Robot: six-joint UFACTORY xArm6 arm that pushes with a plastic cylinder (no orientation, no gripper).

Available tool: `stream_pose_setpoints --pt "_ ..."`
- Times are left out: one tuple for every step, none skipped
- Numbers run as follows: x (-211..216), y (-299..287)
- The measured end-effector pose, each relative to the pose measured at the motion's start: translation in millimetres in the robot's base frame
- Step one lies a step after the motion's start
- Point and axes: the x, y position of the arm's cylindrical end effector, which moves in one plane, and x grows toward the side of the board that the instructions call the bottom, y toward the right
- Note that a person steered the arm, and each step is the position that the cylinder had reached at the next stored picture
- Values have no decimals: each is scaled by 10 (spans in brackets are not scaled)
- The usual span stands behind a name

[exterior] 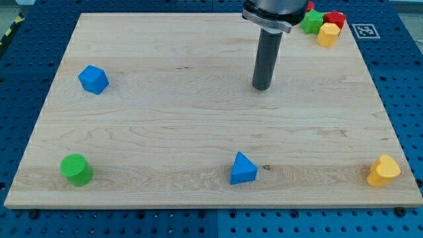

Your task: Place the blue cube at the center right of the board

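Observation:
The blue cube (92, 79) sits near the view's left edge of the wooden board (198, 119), in the upper half. My tip (262, 87) rests on the board right of centre, in the upper half, far to the right of the blue cube and touching no block.
A blue triangular block (243, 168) lies at the bottom centre. A green cylinder (76, 170) is at the bottom left. A yellow heart-shaped block (384, 170) is at the bottom right. A green block (312, 21), a red block (336, 18) and a yellow block (328, 34) cluster at the top right.

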Motion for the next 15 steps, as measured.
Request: stream_pose_setpoints --pt "0 0" --pt "0 -62" --pt "-30 -187" --pt "-403 -967" --pt "-683 -2130" --pt "-713 -3339" --pt "-485 -3897" --pt "-227 -3798" --pt "-198 -3519" --pt "-169 -3226" --pt "86 -3102" --pt "89 -2893" --pt "65 -2678" --pt "148 -2381" --pt "151 -2013"
